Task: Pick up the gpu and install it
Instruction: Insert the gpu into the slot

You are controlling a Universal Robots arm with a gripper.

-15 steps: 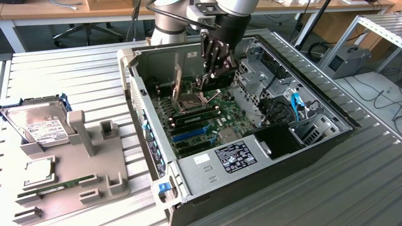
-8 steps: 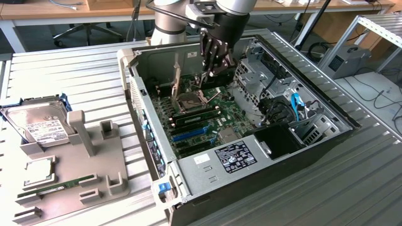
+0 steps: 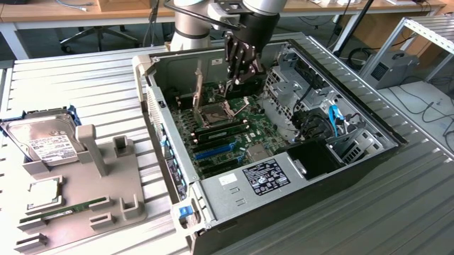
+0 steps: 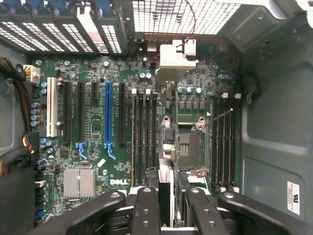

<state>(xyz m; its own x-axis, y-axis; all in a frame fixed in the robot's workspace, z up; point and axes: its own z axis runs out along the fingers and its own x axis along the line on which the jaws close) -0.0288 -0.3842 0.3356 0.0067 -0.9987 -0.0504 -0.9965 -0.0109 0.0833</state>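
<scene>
- On the ribbed metal table (image 3: 85, 79), the open PC case (image 3: 312, 212) lies on its side. It is the biggest thing here, with its interior facing up.
- Grey parts tray (image 3: 78, 212) sits well apart on the exterior view's left, holding a hard drive (image 3: 46, 143) and a RAM stick (image 3: 67, 210). No black card is visible on it.
- Motherboard (image 4: 98, 142) covers the case floor. Its expansion slots and RAM slots all run parallel.
- Gripper (image 3: 240, 74) hangs inside the case at the far end, above the CPU socket (image 4: 188, 147) and clear of the board.
- Fingers (image 4: 145, 210) are partly closed on a thin strip seen edge-on between them. I judge this to be the gpu (image 4: 166, 186), held on edge with its silvery part showing. The grip looks narrow and centred, but I cannot make out the contact itself.
- Key relation: the card's long axis already looks parallel to the slots, so I see no twist needed.
- Blue slot (image 4: 108, 115) lies sideways off the card, across the near bank of RAM slots. In the exterior view that is toward the camera and a bit to the exterior view's left of the gripper.
- Card edge is not over any expansion slot yet, so it is not seated.
</scene>
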